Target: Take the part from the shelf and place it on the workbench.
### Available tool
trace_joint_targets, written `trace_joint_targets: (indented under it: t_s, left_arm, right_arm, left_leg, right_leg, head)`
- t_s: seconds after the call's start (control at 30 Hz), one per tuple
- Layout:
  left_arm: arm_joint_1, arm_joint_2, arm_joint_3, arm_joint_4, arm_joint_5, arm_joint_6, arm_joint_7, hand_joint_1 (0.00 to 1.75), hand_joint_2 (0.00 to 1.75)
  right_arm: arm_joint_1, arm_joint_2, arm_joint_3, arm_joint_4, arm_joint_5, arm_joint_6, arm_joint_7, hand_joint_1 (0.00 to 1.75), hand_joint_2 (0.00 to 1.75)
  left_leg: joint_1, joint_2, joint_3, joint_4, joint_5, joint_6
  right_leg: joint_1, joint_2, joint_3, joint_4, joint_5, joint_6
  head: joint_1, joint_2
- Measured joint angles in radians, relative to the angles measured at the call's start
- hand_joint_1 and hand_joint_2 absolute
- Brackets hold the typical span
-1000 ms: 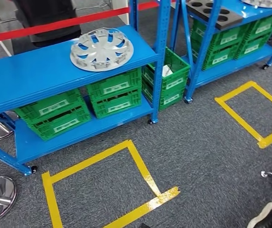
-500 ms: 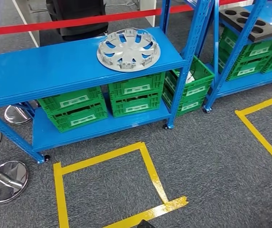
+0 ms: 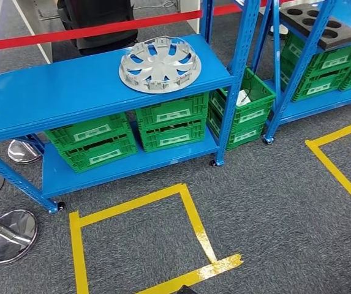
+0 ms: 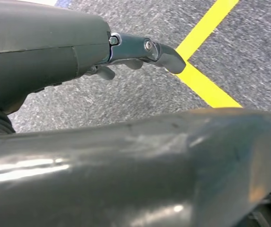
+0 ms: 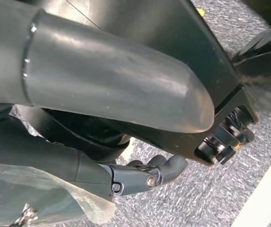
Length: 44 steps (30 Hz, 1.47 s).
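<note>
Left hand (image 4: 91,52): hangs over grey carpet near yellow tape (image 4: 201,56), fingers fairly straight, holding nothing.
Right hand (image 5: 134,177): fingers loosely curled, nothing held.
Wheel cover (image 3: 160,63): flat on blue shelf (image 3: 48,95), well apart from both hands.

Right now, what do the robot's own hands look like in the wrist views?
Left hand: smooth dark grey cover, a darker metal finger with a small silver screw. Right hand: thick glossy grey thumb, dark jointed fingers with a screw, clear plastic film near the wrist.

A silver hubcap (image 3: 160,64) lies flat on the blue shelf (image 3: 62,92), green crates (image 3: 132,130) below, yellow tape (image 3: 196,223) on carpet.
</note>
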Motion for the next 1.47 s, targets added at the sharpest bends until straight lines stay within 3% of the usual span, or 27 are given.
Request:
trace_joint_targets:
  t_s: [0.03,0.1,0.2,0.3,0.33,0.37,0.4,0.47,0.53,0.63,0.7,0.77,0.83,0.87,0.9,0.97,1.03,1.07,1.2,1.27,1.33,1.37,1.4,1.47]
  left_arm:
    - [-0.001,0.000,0.000,0.000,0.000,0.000,0.000,0.00,0.00]
    - [-0.001,0.000,0.000,0.000,0.000,0.001,0.000,0.00,0.00]
    - [0.002,-0.001,0.001,0.000,-0.002,0.001,0.001,0.00,0.00]
    - [-0.001,-0.003,0.001,0.000,-0.004,0.001,0.000,0.00,0.00]
    - [-0.001,-0.003,0.001,0.000,-0.004,0.001,0.000,0.00,0.00]
    - [-0.001,-0.003,0.001,0.000,-0.004,0.001,0.000,0.00,0.00]
    - [0.000,-0.003,0.001,0.000,-0.004,0.001,0.000,0.00,0.00]
    - [0.000,-0.004,0.001,0.000,-0.005,0.001,0.000,0.00,0.00]
    - [-0.001,-0.004,0.001,0.000,-0.005,0.001,0.000,0.00,0.00]
    - [-0.001,-0.003,0.001,0.000,-0.006,0.001,0.000,0.00,0.00]
    - [-0.002,-0.003,0.001,0.000,-0.007,0.001,0.000,0.00,0.00]
    - [-0.002,-0.003,0.002,0.000,-0.007,0.001,0.000,0.00,0.00]
    - [-0.001,-0.003,0.002,0.000,-0.007,0.000,0.001,0.00,0.00]
    - [0.000,-0.002,0.001,0.000,-0.007,0.000,0.002,0.00,0.00]
    - [0.001,-0.002,0.001,0.000,-0.008,0.000,0.002,0.00,0.00]
    - [0.001,-0.002,0.001,0.000,-0.008,-0.001,0.004,0.00,0.00]
    - [-0.001,-0.002,0.001,0.000,-0.008,-0.001,0.006,0.00,0.00]
    - [-0.002,-0.002,0.001,0.000,-0.009,-0.002,0.006,0.00,0.00]
    - [0.001,-0.002,0.002,0.000,-0.009,-0.002,0.008,0.00,0.00]
    - [0.000,-0.004,0.002,0.000,-0.010,-0.002,0.008,0.00,0.00]
    - [-0.001,-0.004,0.002,0.000,-0.010,-0.002,0.008,0.00,0.00]
    - [-0.001,-0.004,0.002,0.000,-0.010,-0.002,0.008,0.00,0.00]
    - [-0.001,-0.004,0.002,0.000,-0.010,-0.002,0.008,0.00,0.00]
    - [0.000,-0.005,0.002,0.000,-0.010,-0.002,0.008,0.00,0.00]
  right_arm:
    - [0.000,0.001,0.000,0.000,0.000,0.000,0.000,0.00,0.00]
    - [-0.001,0.003,0.000,0.000,0.001,-0.001,0.001,0.00,0.00]
    - [-0.001,0.002,-0.001,0.000,0.001,-0.002,0.002,0.00,0.00]
    - [-0.007,0.001,-0.001,0.000,0.001,-0.002,0.001,0.00,0.00]
    - [-0.010,0.001,-0.001,0.000,0.001,-0.002,0.000,0.00,0.00]
    - [-0.013,0.000,-0.001,0.000,0.001,-0.002,0.000,0.00,0.00]
    - [-0.014,0.000,-0.001,0.000,0.001,-0.002,-0.001,0.00,0.00]
    - [-0.013,-0.001,-0.001,0.000,0.000,-0.001,0.000,0.00,0.00]
    - [-0.010,-0.001,-0.001,0.001,0.000,0.000,0.000,0.00,0.00]
    - [-0.007,0.000,-0.001,0.001,0.000,0.000,-0.001,0.00,0.00]
    - [-0.007,0.001,-0.002,0.001,0.000,0.000,-0.001,0.00,0.00]
    - [-0.006,0.001,-0.002,0.001,0.000,0.001,0.000,0.00,0.00]
    - [-0.005,0.001,-0.002,0.001,0.000,0.002,0.000,0.00,0.00]
    - [-0.005,0.001,-0.002,0.001,-0.001,0.002,0.000,0.00,0.00]
    - [-0.004,0.001,-0.002,0.001,-0.001,0.002,0.000,0.00,0.00]
    - [-0.004,0.001,-0.002,0.001,-0.003,0.003,0.000,0.00,0.00]
    - [-0.004,0.001,-0.002,0.001,-0.004,0.005,0.000,0.00,0.00]
    - [-0.004,0.001,-0.002,0.001,-0.004,0.005,0.000,0.00,0.00]
    - [-0.004,0.001,-0.002,0.001,-0.004,0.006,0.001,0.00,0.00]
    - [-0.006,0.001,-0.002,0.001,-0.004,0.006,0.001,0.00,0.00]
    - [-0.011,0.000,-0.002,0.001,-0.004,0.006,0.000,0.00,0.00]
    - [-0.014,-0.001,-0.002,0.001,-0.004,0.006,-0.001,0.00,0.00]
    - [-0.016,-0.001,-0.002,0.001,-0.004,0.006,-0.002,0.00,0.00]
    - [-0.017,-0.002,-0.002,0.001,-0.004,0.006,-0.002,0.00,0.00]
  left_leg:
    - [-0.003,0.001,0.019,-0.043,0.008,0.006]
    - [-0.008,0.003,0.028,-0.071,0.002,0.010]
    - [0.003,0.003,0.044,-0.099,0.006,0.012]
    - [0.006,0.004,0.053,-0.107,0.005,0.018]
    - [0.006,0.004,0.054,-0.106,0.003,0.019]
    - [0.006,0.004,0.056,-0.106,0.000,0.020]
    - [0.007,0.003,0.059,-0.105,-0.003,0.019]
    - [0.008,-0.001,0.068,-0.101,-0.012,0.013]
    - [0.004,-0.005,0.069,-0.091,-0.022,0.002]
    - [0.000,-0.005,0.065,-0.086,-0.025,-0.009]
    - [0.002,-0.003,0.059,-0.063,-0.043,-0.018]
    - [0.006,-0.002,0.017,0.030,-0.091,-0.030]
    - [0.010,-0.002,-0.049,0.158,-0.137,-0.036]
    - [0.011,-0.002,-0.070,0.193,-0.138,-0.037]
    - [0.012,-0.002,-0.075,0.191,-0.120,-0.036]
    - [0.011,-0.002,-0.033,0.082,-0.041,-0.028]
    - [0.006,-0.001,0.018,-0.037,0.005,-0.017]
    - [0.003,-0.001,0.030,-0.067,0.007,-0.013]
    - [0.006,0.001,0.044,-0.096,0.004,0.004]
    - [0.011,0.002,0.053,-0.107,0.006,0.013]
    - [0.010,0.003,0.055,-0.107,0.003,0.019]
    - [0.010,0.004,0.057,-0.107,0.001,0.020]
    - [0.009,0.003,0.060,-0.106,-0.002,0.021]
    - [0.009,0.001,0.068,-0.106,-0.008,0.020]
  right_leg:
    - [0.001,-0.001,0.000,-0.001,-0.002,0.004]
    - [0.002,-0.002,0.000,-0.005,-0.002,0.013]
    - [0.003,0.000,-0.010,0.016,-0.021,0.027]
    - [0.003,0.003,-0.101,0.185,-0.094,0.039]
    - [0.002,0.003,-0.134,0.239,-0.107,0.042]
    - [0.002,0.003,-0.152,0.261,-0.100,0.045]
    - [0.001,0.003,-0.152,0.245,-0.073,0.047]
    - [-0.002,0.003,-0.107,0.129,0.007,0.049]
    - [-0.004,0.006,-0.060,0.028,0.041,0.042]
    - [-0.003,0.011,-0.047,0.005,0.035,0.020]
    - [-0.006,0.008,-0.040,0.000,0.034,0.010]
    - [-0.008,0.004,-0.032,-0.003,0.031,0.001]
    - [-0.007,0.002,-0.028,-0.003,0.027,-0.003]
    - [-0.007,0.003,-0.026,-0.002,0.025,-0.004]
    - [-0.007,0.004,-0.022,-0.002,0.022,-0.004]
    - [-0.007,0.005,-0.011,-0.003,0.016,-0.002]
    - [-0.005,0.006,-0.006,-0.004,0.010,0.004]
    - [-0.004,0.006,-0.006,-0.005,0.008,0.009]
    - [-0.003,0.006,-0.009,-0.003,-0.002,0.031]
    - [-0.001,0.007,-0.051,0.075,-0.043,0.039]
    - [0.000,0.007,-0.123,0.205,-0.092,0.045]
    - [0.000,0.007,-0.152,0.251,-0.097,0.046]
    - [0.000,0.007,-0.164,0.261,-0.083,0.047]
    - [-0.001,0.007,-0.150,0.213,-0.030,0.047]
  head:
    - [0.000,0.000]
    - [-0.001,0.000]
    - [0.000,0.000]
    - [0.003,0.000]
    - [0.003,0.000]
    - [0.003,0.000]
    - [0.003,0.000]
    - [0.004,0.000]
    - [0.004,0.000]
    - [0.000,0.000]
    - [-0.003,0.000]
    - [-0.007,0.000]
    - [-0.008,0.000]
    - [-0.008,0.000]
    - [-0.008,0.000]
    - [-0.008,0.000]
    - [-0.008,0.000]
    - [-0.007,0.000]
    - [-0.006,0.000]
    - [-0.002,0.000]
    - [0.001,0.000]
    - [0.001,0.000]
    - [0.001,0.000]
    - [0.001,0.000]
